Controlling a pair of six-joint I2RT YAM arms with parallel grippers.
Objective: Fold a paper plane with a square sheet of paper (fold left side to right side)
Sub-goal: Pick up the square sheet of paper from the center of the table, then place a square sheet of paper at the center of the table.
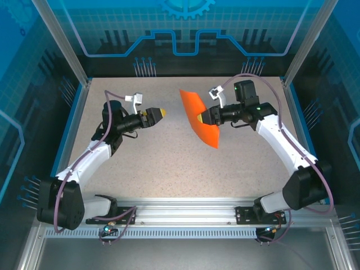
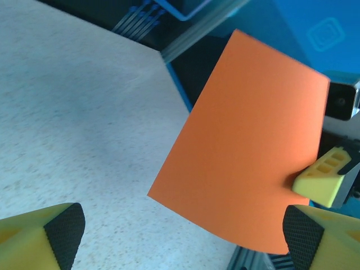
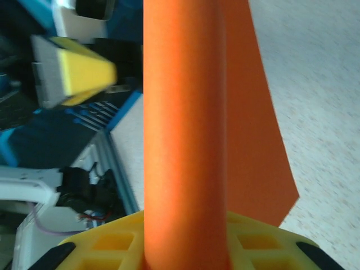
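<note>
Aloft, the sheet [image 1: 194, 105] sits pinched in the right end effector [image 1: 201, 118]

orange sheet [image 1: 194, 107], upright, bowed, held aloft

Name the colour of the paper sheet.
The sheet is plain bright orange, unmarked; best seen in the left wrist view.

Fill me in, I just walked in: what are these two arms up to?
The right gripper pinches the orange square sheet of paper by one edge and holds it above the table. The left gripper is open, facing the sheet without touching it. The sheet looks curved, not yet a plane.
</note>
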